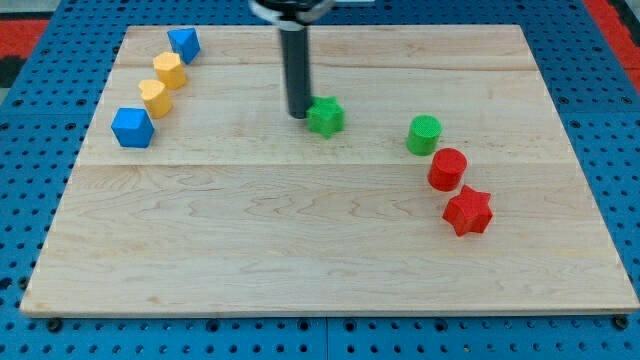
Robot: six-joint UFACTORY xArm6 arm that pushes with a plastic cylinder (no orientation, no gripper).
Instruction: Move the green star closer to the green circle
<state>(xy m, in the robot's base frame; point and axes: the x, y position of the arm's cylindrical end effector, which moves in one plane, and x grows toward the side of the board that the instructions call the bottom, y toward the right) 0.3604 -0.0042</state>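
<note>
The green star (325,116) lies on the wooden board, above the middle. The green circle (424,134) stands to its right, roughly a hand's width away, with bare wood between them. My dark rod comes down from the view's top, and my tip (298,114) rests on the board right against the star's left side, touching or nearly touching it.
A red circle (447,169) and a red star (468,211) lie just below and right of the green circle. At the top left stand a blue block (184,43), two yellow blocks (169,70) (154,97) and a blue cube (132,127). The board (320,260) ends at a blue pegboard.
</note>
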